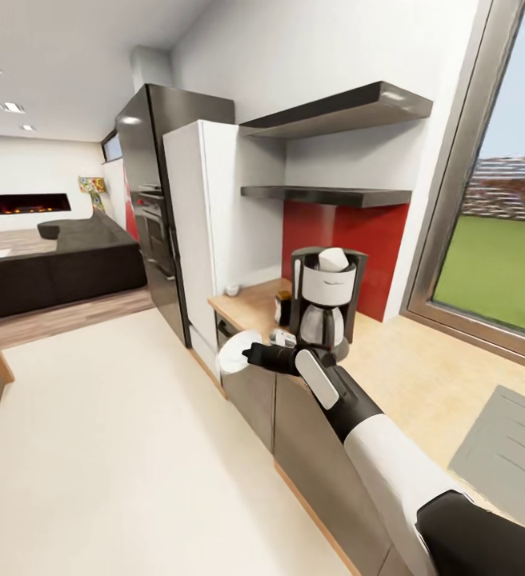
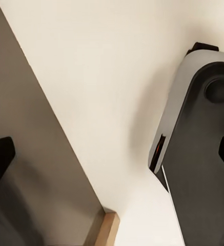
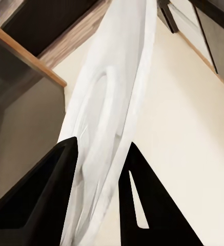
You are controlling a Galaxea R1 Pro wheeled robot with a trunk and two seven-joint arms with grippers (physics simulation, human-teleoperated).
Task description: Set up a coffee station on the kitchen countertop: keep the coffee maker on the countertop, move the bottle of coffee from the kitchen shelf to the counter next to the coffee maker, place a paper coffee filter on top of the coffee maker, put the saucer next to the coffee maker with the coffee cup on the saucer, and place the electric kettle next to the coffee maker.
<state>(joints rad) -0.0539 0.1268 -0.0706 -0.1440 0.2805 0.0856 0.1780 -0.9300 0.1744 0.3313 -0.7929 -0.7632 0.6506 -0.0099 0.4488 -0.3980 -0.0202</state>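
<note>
One claw, the right gripper (image 1: 250,354), pinches the saucer (image 1: 234,352) tight by its rim out over the floor, so the countertop (image 1: 250,308) beside the coffee maker (image 1: 326,300) lies just behind it.

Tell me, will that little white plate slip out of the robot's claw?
Maybe. The saucer looks smooth and glossy, so it could slide. The right claw pinches only its thin rim between two fingers, and the plate stands tilted on edge, so a bump might twist it loose. It looks stiff and thin, probably light, and likely breakable if dropped.
</note>
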